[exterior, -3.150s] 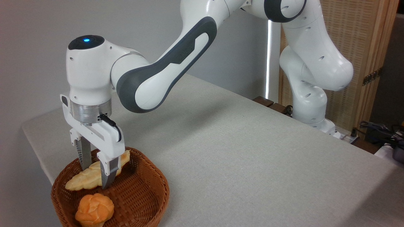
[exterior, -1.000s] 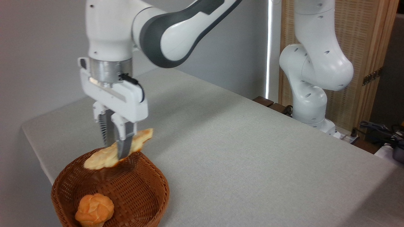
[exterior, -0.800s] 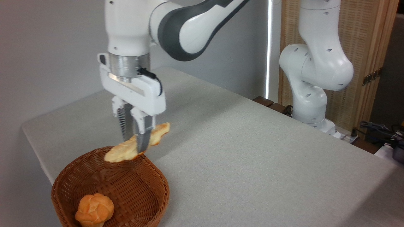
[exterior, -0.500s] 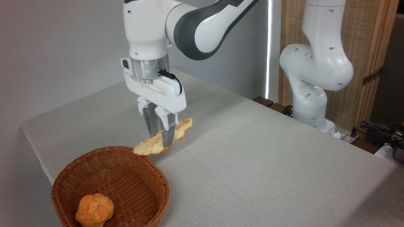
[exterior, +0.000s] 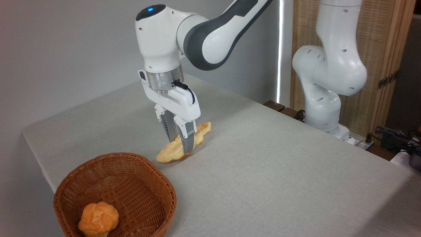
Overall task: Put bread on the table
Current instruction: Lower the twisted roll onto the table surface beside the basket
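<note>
The bread [exterior: 171, 151], a long pale-yellow braided loaf with a browner far tip, is straddled across its middle by my gripper [exterior: 182, 148], which is opening to let it go. The loaf lies low over the light grey table [exterior: 263, 171], just beyond the basket's far rim; its near end looks to be at or touching the cloth. The fingers point down and hide the loaf's middle.
A round brown wicker basket [exterior: 138, 177] stands at the front left corner with a small orange knotted bun [exterior: 98, 219] inside. The arm's white base [exterior: 324, 112] stands at the table's far right edge, with cables [exterior: 394, 135] beyond it.
The gripper has lifted the bread out of the basket, carried it right and away over the rim, and lowered it close to the table. The bun has stayed put.
</note>
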